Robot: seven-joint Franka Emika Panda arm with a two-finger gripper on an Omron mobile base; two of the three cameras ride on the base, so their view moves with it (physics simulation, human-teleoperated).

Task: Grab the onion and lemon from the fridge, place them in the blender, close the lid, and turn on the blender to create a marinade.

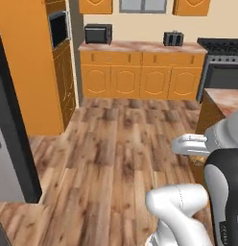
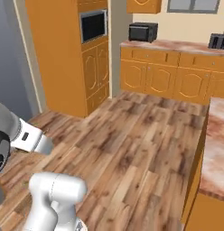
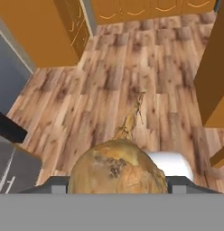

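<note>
Right in front of the hand camera, at the bottom of its view, the onion sits as a large tan-brown bulb with a darker scuffed patch on its skin, and its thin dry stem runs up and away from the hand, ending in a pointed tip over the wooden floor. The gripper has the bulb between its fingers: a grey finger shows just left of the onion and another just right of it, both tight against its sides, so the hand is pinching the onion. Beyond the onion, ahead of the hand, lies open plank flooring, and further off stands a row of orange base cabinets. To the hand's left rises a tall orange cabinet, and lower on that side a dark grey panel of the fridge with a thin metal handle line near the bottom corner. To the hand's right an orange cabinet side closes in. In the left base view the white arm bends across the lower right, and the fridge's dark edge stands at the far left. On the far counter sit a black microwave and a dark toaster, with a stove at its right end.
</note>
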